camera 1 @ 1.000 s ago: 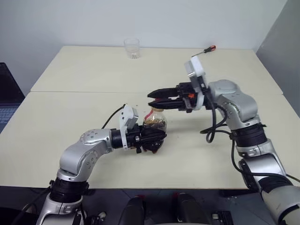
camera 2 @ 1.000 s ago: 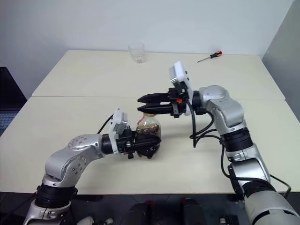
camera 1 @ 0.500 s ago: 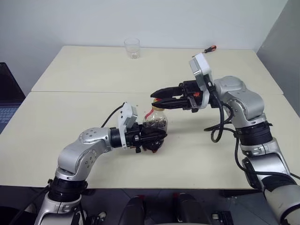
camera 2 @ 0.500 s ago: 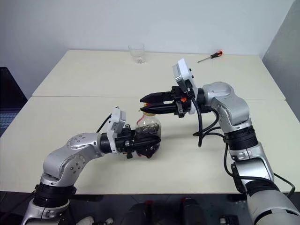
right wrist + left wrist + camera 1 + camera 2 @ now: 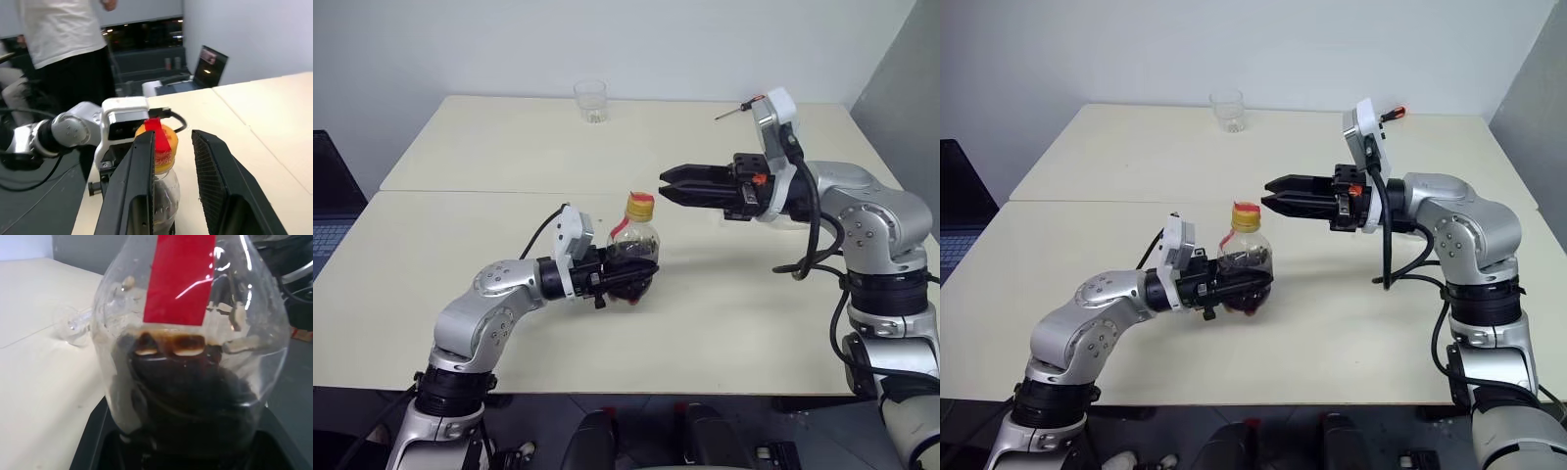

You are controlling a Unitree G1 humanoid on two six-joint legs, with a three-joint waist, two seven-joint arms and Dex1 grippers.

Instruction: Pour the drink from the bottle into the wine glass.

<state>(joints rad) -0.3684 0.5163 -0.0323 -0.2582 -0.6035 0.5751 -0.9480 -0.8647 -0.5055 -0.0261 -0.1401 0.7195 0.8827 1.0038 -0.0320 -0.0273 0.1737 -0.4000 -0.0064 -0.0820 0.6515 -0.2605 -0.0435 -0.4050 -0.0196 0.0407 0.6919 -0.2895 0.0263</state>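
Yellow-capped bottle (image 5: 631,240) stands upright over the table (image 5: 460,157), clamped by its belly in the left gripper (image 5: 625,279). The right gripper (image 5: 668,184) hangs just beside the cap, holding nothing, fingers slightly apart. A tumbler (image 5: 590,101) stands far back.

Left wrist view: dark drink (image 5: 190,391) fills the lower bottle; a wine glass (image 5: 73,325) lies behind.

Right wrist view: fingers (image 5: 139,186) frame the cap, a gap between them.

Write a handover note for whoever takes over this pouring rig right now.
Left gripper: shut on the bottle, holding it upright.
Right gripper: open, empty, level with the yellow cap, apart from it on its right.
Drink: in the bottle's lower part.
Done: bottle grasped.
Left: cap is on; remove it, then pour into the wine glass.
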